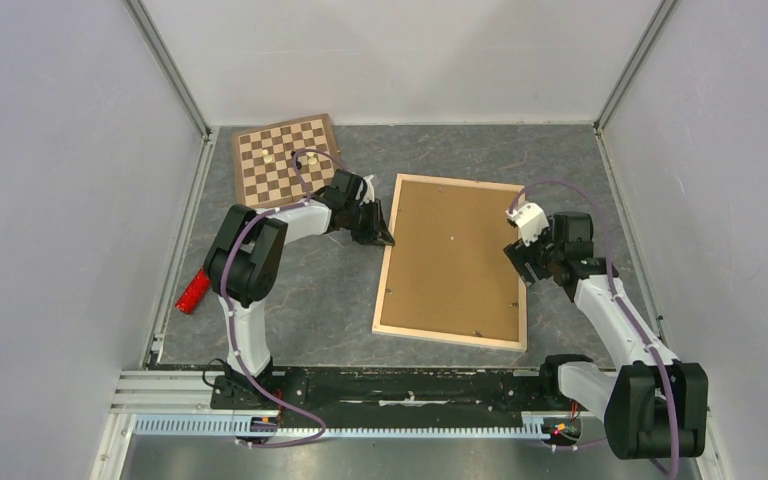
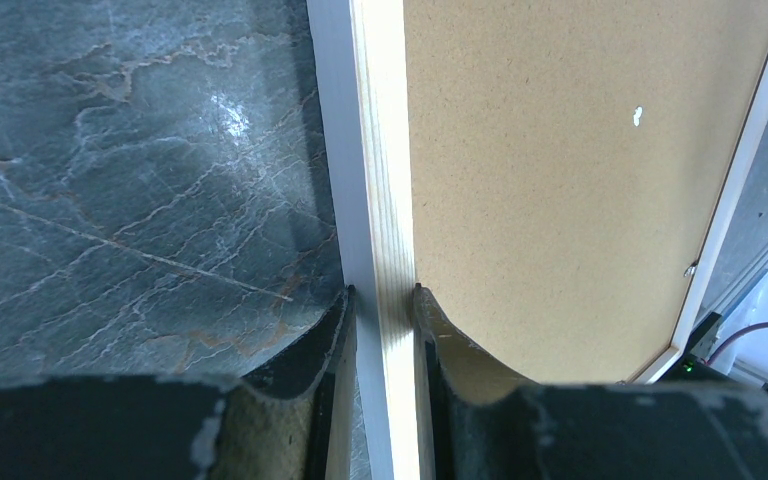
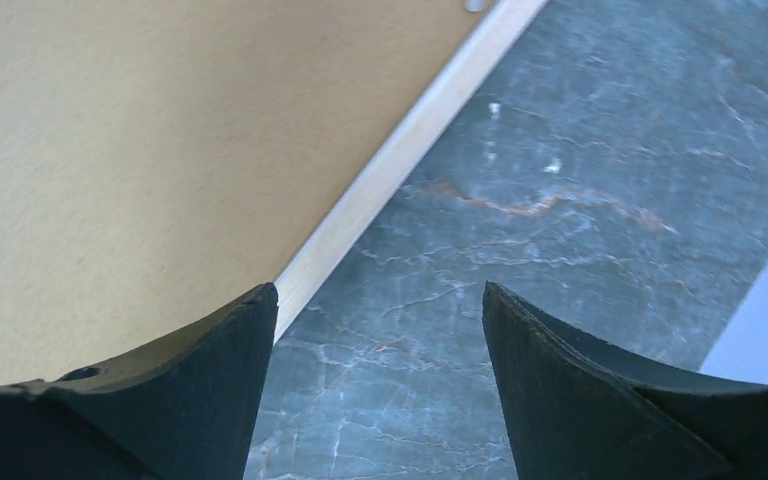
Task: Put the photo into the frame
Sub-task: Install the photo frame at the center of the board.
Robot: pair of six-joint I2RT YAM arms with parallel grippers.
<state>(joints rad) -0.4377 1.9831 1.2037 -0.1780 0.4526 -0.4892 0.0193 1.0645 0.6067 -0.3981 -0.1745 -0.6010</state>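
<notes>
The frame (image 1: 450, 337) lies flat at mid-table, back side up, its light wooden bars around a plain brown backing board (image 1: 455, 255). The photo is hidden. My left gripper (image 1: 385, 238) is shut on the frame's left bar (image 2: 385, 180); in the left wrist view one finger presses its white outer side and the other its inner side by the board (image 2: 560, 180). My right gripper (image 1: 518, 262) hovers open at the frame's right bar (image 3: 400, 150). Its left finger (image 3: 230, 370) is over the board's edge and its right finger (image 3: 560, 380) is over the table, nothing between them.
A checkered chessboard (image 1: 288, 160) with a few small pieces lies at the back left, just behind my left arm. A small red object (image 1: 193, 291) sits by the left wall. Grey walls enclose the marbled table (image 1: 320, 290) on three sides.
</notes>
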